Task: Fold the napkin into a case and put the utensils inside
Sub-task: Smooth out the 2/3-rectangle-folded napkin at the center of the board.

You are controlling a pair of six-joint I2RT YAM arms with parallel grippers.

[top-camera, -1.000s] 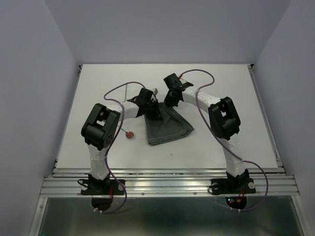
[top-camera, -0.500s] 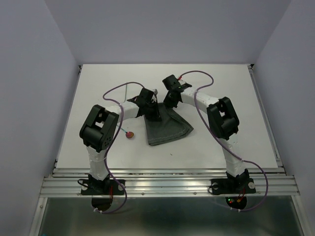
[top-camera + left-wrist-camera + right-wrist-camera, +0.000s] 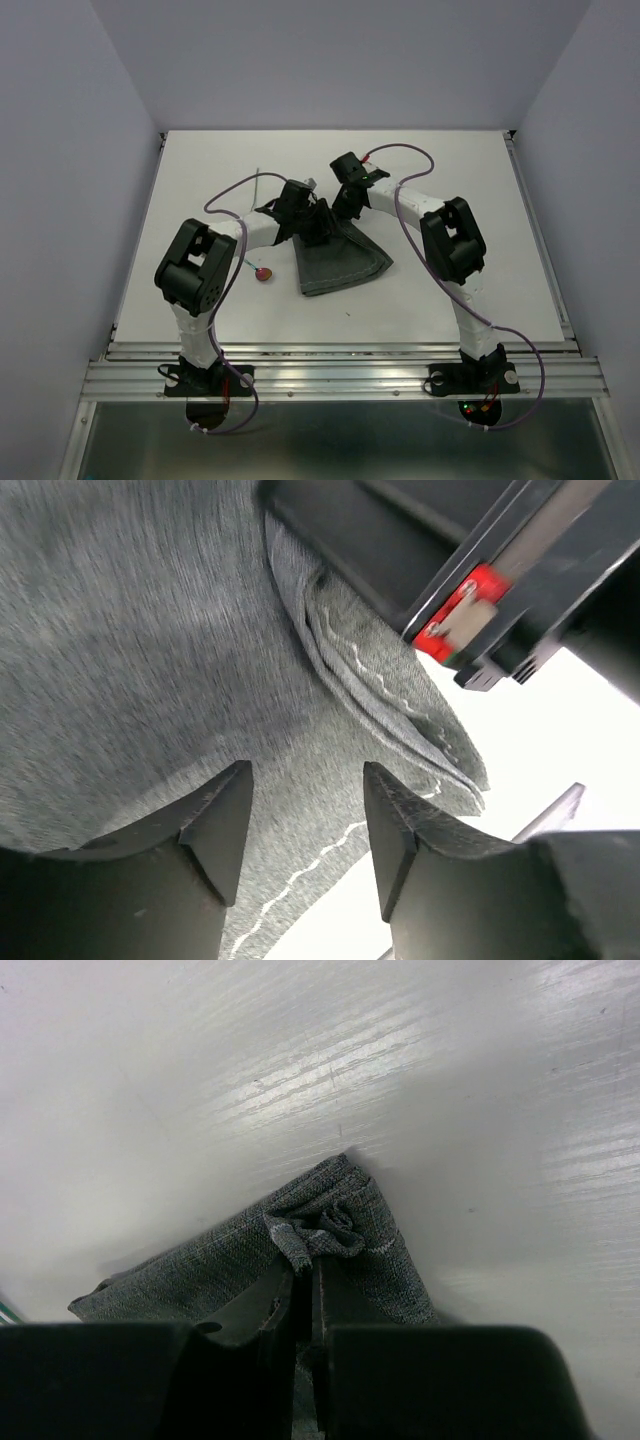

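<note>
The dark grey napkin (image 3: 340, 262) lies partly folded at mid-table, its far corner lifted between both grippers. My left gripper (image 3: 316, 222) hovers over that far edge with its jaws open; in the left wrist view (image 3: 305, 820) only cloth (image 3: 150, 660) with a pale seam lies beneath the gap. My right gripper (image 3: 346, 204) is shut on a bunched corner of the napkin (image 3: 318, 1232), pinched right at the tips (image 3: 305, 1272). The red-bowled spoon (image 3: 263, 274) with its teal handle rests left of the cloth. A thin grey stick (image 3: 257, 186) lies farther back left.
Purple cables (image 3: 232, 185) loop off both arms above the table. The right gripper's black body with a red part (image 3: 455, 615) sits close to my left fingers. Walls enclose the white table (image 3: 450, 290) on three sides, and a metal rail (image 3: 340, 375) runs along the near edge.
My left gripper has opened and let go of the cloth, and its elbow has shifted slightly left. The right gripper keeps its hold in the same place.
</note>
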